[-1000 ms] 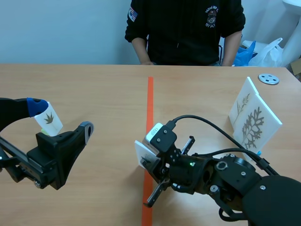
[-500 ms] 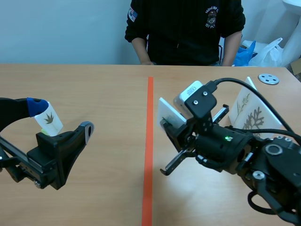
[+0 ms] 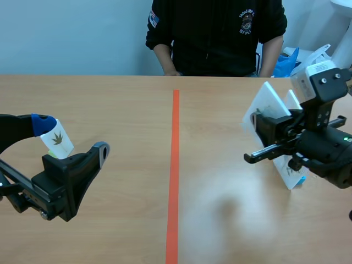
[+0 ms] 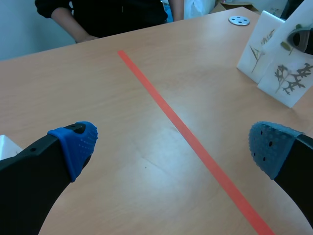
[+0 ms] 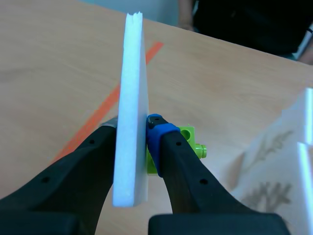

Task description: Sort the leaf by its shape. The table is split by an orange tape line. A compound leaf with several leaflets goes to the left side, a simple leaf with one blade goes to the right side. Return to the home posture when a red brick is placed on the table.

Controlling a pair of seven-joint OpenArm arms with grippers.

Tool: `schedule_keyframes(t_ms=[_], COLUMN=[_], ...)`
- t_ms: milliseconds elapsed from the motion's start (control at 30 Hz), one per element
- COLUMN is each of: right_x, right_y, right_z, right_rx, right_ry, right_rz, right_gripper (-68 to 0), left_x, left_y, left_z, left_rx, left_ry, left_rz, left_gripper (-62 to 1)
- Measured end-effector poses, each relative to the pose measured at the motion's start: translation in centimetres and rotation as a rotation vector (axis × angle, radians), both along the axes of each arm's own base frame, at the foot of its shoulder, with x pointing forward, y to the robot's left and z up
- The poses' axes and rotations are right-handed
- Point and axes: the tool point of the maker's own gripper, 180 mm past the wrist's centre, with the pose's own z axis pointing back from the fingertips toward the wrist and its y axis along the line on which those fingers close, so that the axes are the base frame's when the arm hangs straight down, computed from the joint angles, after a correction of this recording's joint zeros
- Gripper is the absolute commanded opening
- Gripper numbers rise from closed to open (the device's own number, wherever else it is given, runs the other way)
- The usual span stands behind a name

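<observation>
Card [image 5: 131, 63], gripped by the right hand [image 5: 133, 126], is now carried from the tape line [image 3: 174, 165] over the surface's [image 3: 110, 99] right side (set-down is judged next); the left hand [image 4: 173, 142] is held open.

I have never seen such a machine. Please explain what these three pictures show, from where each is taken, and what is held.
Two black robot arms work at a wooden table. One picture looks from between the arms; the other two come from a camera on each wrist. The left gripper is open and empty. The right gripper is shut on a white foam card. An orange tape line splits the table. Two white leaf-print cards stand right of it, a small leaf card left of it. A person in a dark top sits opposite.
</observation>
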Motion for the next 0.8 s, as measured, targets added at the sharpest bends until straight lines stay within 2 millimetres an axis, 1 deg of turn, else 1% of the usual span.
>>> schedule_keyframes(t_ms=[67, 167, 333, 400, 633, 800], right_x=[0.1, 0.1, -0.6, -0.8, -1.4, -0.9], right_y=[-0.8, -1.5, -2.6, -3.0, -3.9, -4.3], right_z=[-0.3, -1.1, -4.3, -5.4, -7.7, -9.4], right_rx=[-0.015, -0.018, -0.014, -0.007, 0.011, 0.044], right_ry=[0.018, 0.035, 0.111, 0.127, 0.165, 0.189], right_rz=[-0.022, -0.055, -0.083, -0.094, -0.126, -0.176], right_gripper=[-62.9, -62.9, -62.9, -62.9, -62.9, -62.9], left_x=[0.1, 0.1, 0.1, 0.1, 0.2, 0.2], left_y=[0.0, 0.0, 0.0, 0.0, 0.0, 0.0], left_z=[0.1, 0.1, 0.2, 0.2, 0.4, 0.4], left_rx=[0.0, 0.0, -0.002, -0.002, -0.008, -0.009], left_ry=[-0.003, -0.005, -0.008, -0.008, -0.02, -0.02], left_rz=[0.0, 0.0, 0.0, 0.0, 0.001, 0.0], left_gripper=[1.4, 1.4, 1.4, 1.4, 1.4, 1.4])
